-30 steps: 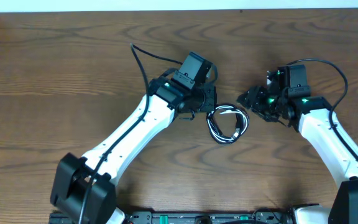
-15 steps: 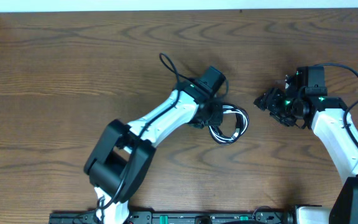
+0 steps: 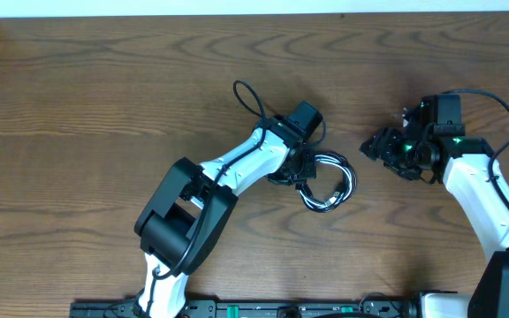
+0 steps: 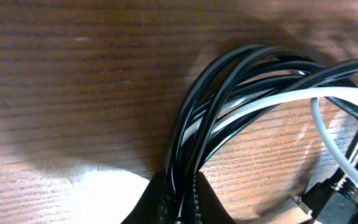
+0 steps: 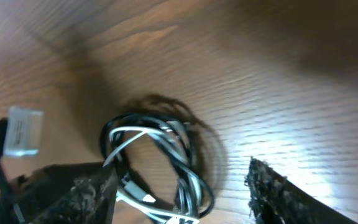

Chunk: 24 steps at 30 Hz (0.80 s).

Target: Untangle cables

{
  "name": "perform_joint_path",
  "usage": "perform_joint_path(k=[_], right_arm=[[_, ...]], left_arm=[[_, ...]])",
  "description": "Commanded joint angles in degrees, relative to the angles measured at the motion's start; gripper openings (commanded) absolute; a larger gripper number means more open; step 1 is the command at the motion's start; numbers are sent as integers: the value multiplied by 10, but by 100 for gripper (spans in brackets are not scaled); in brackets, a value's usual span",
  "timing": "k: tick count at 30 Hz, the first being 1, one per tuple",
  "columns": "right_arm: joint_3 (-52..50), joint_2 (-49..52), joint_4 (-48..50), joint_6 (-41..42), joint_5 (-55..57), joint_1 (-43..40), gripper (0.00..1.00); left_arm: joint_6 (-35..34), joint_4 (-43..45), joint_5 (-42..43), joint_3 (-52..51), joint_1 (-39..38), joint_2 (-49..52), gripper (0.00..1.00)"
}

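Surface: brown wood-grain table [image 3: 78, 106], with the work right of its centre.
Cables: the cables [image 3: 330, 181] lie flat on the wood as one small coil, and the black cable [image 4: 229, 81] and white cable [image 4: 328, 96] are wound through each other.
Shape: the loop is close to round, so no long axis is clear. The strands gather tightest at its 9 o'clock edge in the overhead view.
Plug: a small dark plug [image 4: 321, 200] sits inside the loop, and I cannot tell which cord it ends.
Left gripper: the left gripper [image 4: 178, 202] is touching the coil, and its jaws are pressed together on the gathered strands at that edge. The rest of the loop spreads away from it toward 3 to 4 o'clock in the overhead view.
Right gripper: the right gripper [image 3: 380, 147] is apart from the coil. Its fingers [image 5: 272, 193] are spread with nothing between them, and they are off the wood as far as I can judge.
Bearing: from the right gripper the coil lies at about 8 o'clock, and its free far side is the nearest part.
Nearer arm: the left, already in contact.
Judgement: with one edge held, the next move likely calls for the right gripper to reach toward 8 o'clock, take a white strand on the free side and draw it off toward 3 o'clock.
Risk: the strands cross closely, so a pinch there may catch both cords.
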Motion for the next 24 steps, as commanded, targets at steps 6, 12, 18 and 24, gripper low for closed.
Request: perform_joint_path(k=[6,12,18,24], right_arm=[[11,-1,8,-142,-176,-1,68],[11,-1,-5,-183,-186,0,75],[10,3,-5,-196,-179,11,79],[10,17,6,-193,-167,34,77]], left_arm=[[27,7,60,9,35,-131,8],[56,-5,217,9,79,-181,7],[69,-7,354,9,116,-183,7],[68,43,482,9,140,-183,7]])
